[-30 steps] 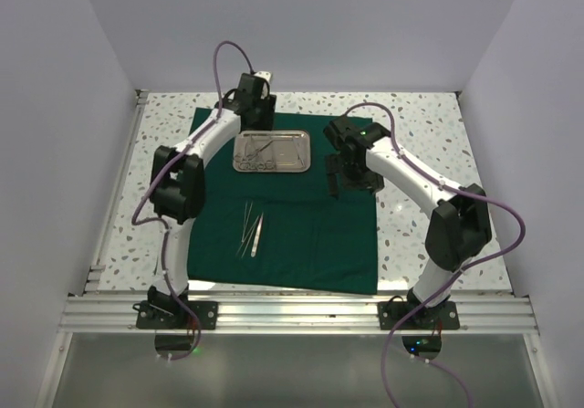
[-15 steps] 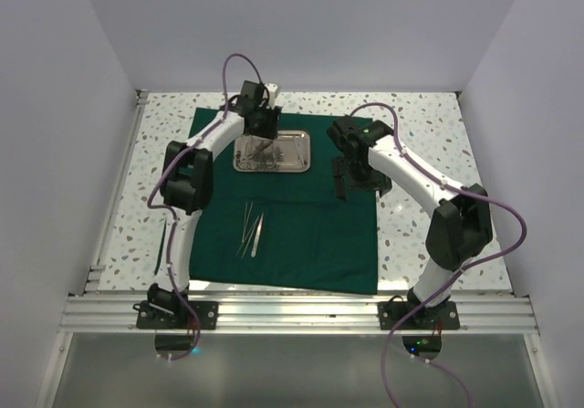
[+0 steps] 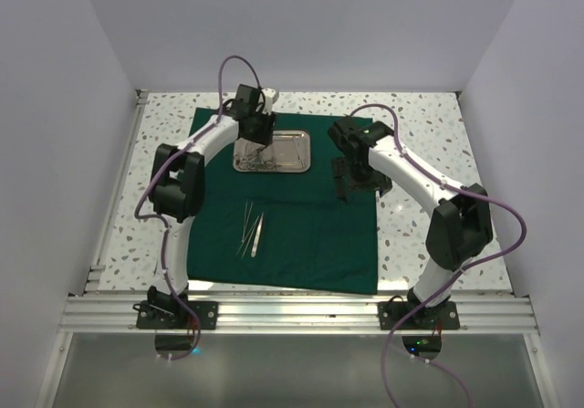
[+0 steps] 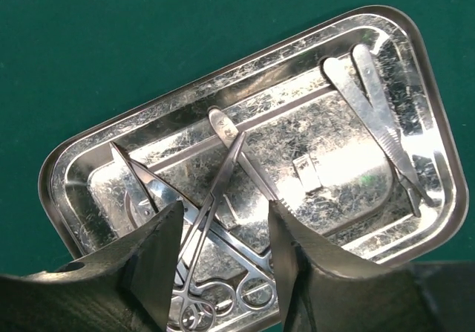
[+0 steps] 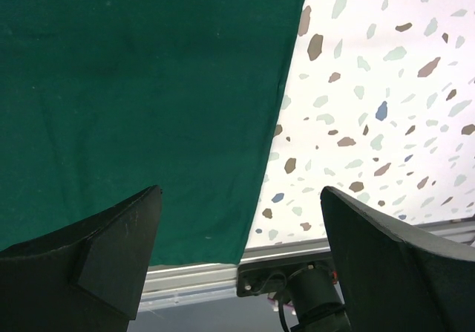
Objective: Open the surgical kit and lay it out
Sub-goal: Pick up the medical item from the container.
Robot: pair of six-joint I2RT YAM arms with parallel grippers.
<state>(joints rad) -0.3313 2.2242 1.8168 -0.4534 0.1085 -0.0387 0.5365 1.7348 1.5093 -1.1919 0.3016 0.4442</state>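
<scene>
Surgical kit: the dark green cloth wrap [image 3: 310,244] lay opened flat on the speckled table [image 3: 420,125], covering its middle from near the far edge to the near edge. The steel tray [image 3: 297,157] sat on the far part of the cloth, slightly left of centre.

Tray contents, from the left wrist view: ring-handled forceps [image 4: 215,198] crossed over one another in the tray's left half, rings toward the camera. Two scalpel-like handles [image 4: 371,102] lay side by side along the right half. The exact count of crossed pieces could not be read.

Outside the tray, a few slim instruments [image 3: 251,230] lay close together on the cloth, near-left of the tray and well apart from it. Their type was too small to tell.

The left gripper [image 3: 255,136] hung over the tray's left end. Its fingers [image 4: 159,272] stood apart, straddling the crossed forceps and clamping nothing. Contact with the steel could not be judged.

The right gripper [image 3: 349,182] hovered over the cloth's right edge, beside the tray and clear of it. Its fingers [image 5: 111,250] were spread wide and held nothing. Between them showed the cloth border, bare table [image 5: 371,87] and the metal rail [image 3: 301,312] at the near side.
</scene>
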